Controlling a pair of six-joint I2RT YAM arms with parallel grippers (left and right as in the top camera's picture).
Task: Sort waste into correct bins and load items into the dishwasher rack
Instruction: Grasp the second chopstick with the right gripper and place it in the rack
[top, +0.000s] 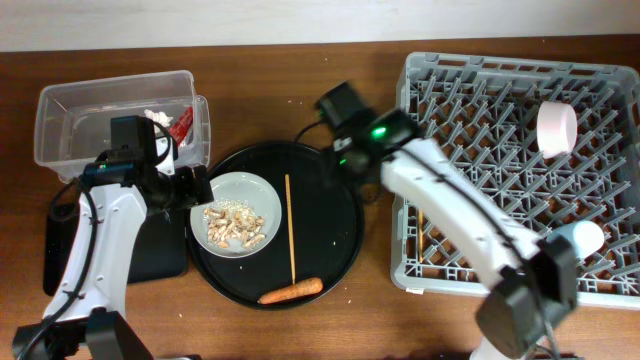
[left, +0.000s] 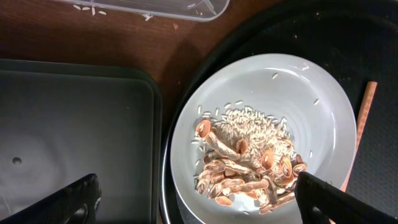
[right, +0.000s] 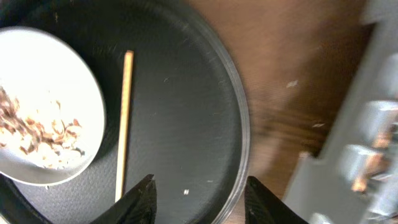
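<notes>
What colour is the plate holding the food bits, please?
Pale grey-white. The plate shows best in the left wrist view.

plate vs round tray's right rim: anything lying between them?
One chopstick, apart from the plate; otherwise tray floor, bare save a tiny speck. Shows in overhead and right wrist views.
</notes>
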